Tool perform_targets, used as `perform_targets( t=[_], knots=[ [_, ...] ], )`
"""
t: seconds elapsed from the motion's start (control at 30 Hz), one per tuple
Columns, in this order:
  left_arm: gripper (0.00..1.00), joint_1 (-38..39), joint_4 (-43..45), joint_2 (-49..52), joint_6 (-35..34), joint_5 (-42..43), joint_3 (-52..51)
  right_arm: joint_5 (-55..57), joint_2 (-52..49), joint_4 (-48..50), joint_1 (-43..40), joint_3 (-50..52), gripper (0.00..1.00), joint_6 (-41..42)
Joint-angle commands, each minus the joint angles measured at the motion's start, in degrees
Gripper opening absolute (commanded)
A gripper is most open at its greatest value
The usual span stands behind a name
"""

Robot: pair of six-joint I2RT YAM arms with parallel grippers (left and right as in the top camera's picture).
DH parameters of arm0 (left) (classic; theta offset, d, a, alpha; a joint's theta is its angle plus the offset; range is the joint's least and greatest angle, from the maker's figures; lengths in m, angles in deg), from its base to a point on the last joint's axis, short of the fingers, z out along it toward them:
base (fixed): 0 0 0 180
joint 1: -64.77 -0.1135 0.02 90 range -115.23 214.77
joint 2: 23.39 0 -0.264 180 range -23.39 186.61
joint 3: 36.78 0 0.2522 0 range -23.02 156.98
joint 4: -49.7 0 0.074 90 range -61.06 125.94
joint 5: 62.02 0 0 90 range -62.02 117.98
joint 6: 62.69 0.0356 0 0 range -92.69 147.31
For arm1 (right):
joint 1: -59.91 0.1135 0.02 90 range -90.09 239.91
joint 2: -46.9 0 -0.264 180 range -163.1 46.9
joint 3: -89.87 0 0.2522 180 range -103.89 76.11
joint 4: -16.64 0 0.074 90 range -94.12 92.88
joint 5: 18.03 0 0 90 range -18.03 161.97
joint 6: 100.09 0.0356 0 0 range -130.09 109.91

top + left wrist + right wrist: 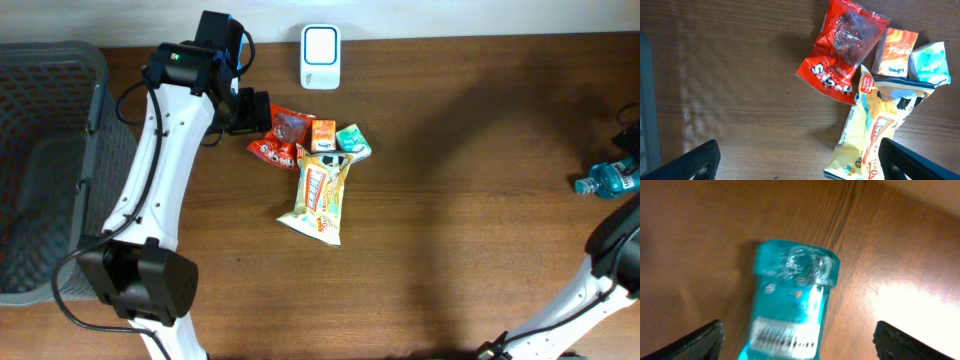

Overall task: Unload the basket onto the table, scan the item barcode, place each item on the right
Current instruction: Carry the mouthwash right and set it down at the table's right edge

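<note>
A teal bottle [795, 280] lies on the wooden table, blurred, its white barcode label [785, 332] facing up. My right gripper [800, 345] is open, its fingers well clear of the bottle on both sides. In the overhead view the bottle [605, 180] is at the far right edge. The white scanner [320, 43] stands at the back middle. My left gripper [802, 162] is open above bare wood beside a snack pile; its right finger [915, 160] hangs over the yellow bag [880, 135].
The pile holds a red packet [840, 50], an orange packet [896, 52], a small teal packet [929, 62] and the yellow bag [320, 200]. A grey mesh basket [50, 150] stands at the table's left end.
</note>
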Motion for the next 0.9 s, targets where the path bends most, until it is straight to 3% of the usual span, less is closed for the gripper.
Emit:
perform_targets(
  t=[0.0, 0.03, 0.07, 0.13, 0.2, 0.47, 0.87],
  knots=[
    [0.99, 0.2, 0.1, 0.0, -0.6, 0.0, -0.2, -5.7, 10.0, -7.1, 5.0, -1.3, 0.70, -0.1],
    [0.99, 0.2, 0.1, 0.0, -0.6, 0.0, -0.2, -6.1, 10.6, -10.6, 6.5, -1.3, 0.50, -0.1],
    [0.99, 0.2, 0.1, 0.0, -0.6, 0.0, -0.2, -6.0, 10.6, -14.8, 7.9, -1.3, 0.38, -0.1],
    [0.99, 0.2, 0.1, 0.0, -0.6, 0.0, -0.2, -5.9, 9.4, -20.8, 10.4, 1.3, 0.25, 0.9],
    [0.99, 0.2, 0.1, 0.0, -0.6, 0.0, -0.2, -5.5, 8.7, -19.2, 11.0, 7.9, 0.13, 3.7],
    [0.99, 0.2, 0.1, 0.0, -0.6, 0.0, -0.2, -5.5, 8.7, 0.9, 7.5, 25.7, 0.13, 1.4],
    [0.99, 0.2, 0.1, 0.0, -0.6, 0.0, -0.2, -5.3, 8.7, 12.9, -2.4, 25.7, 0.15, -2.7]
  ],
)
